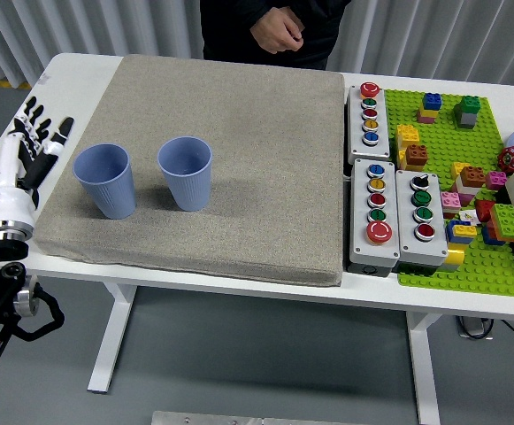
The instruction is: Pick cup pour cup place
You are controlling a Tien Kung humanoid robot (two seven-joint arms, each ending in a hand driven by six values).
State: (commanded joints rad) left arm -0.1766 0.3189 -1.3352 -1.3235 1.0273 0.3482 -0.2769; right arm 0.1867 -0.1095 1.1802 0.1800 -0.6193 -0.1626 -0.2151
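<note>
Two blue ribbed paper cups stand upright on the grey mat (239, 133). The left cup (105, 181) is near the mat's left edge and the right cup (186, 173) is a short way beside it. My left hand (34, 140) is open, fingers spread, over the white table to the left of the mat, clear of the left cup and holding nothing. The right arm is out of view.
A person stands at the far side, one hand (279, 28) held near the body. Right of the mat sit grey button boxes (369, 115) (396, 218) and a green brick baseplate (495, 266) with several coloured bricks.
</note>
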